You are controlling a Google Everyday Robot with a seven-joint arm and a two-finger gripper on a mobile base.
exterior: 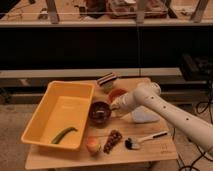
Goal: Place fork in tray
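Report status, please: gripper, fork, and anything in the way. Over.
Gripper low at rim of brown bowl, on side away from tray. No fork visible in tray; cannot make it out elsewhere. Tray holds green vegetable only.

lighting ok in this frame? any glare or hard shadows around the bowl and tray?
Camera view: warm, dim light; the yellow tray and the white arm are the brightest things, with no blown-out glare. Camera view: the pincer sits at the right rim of the brown bowl, a dark patch where detail is lost. Camera view: the space behind the table is almost black.
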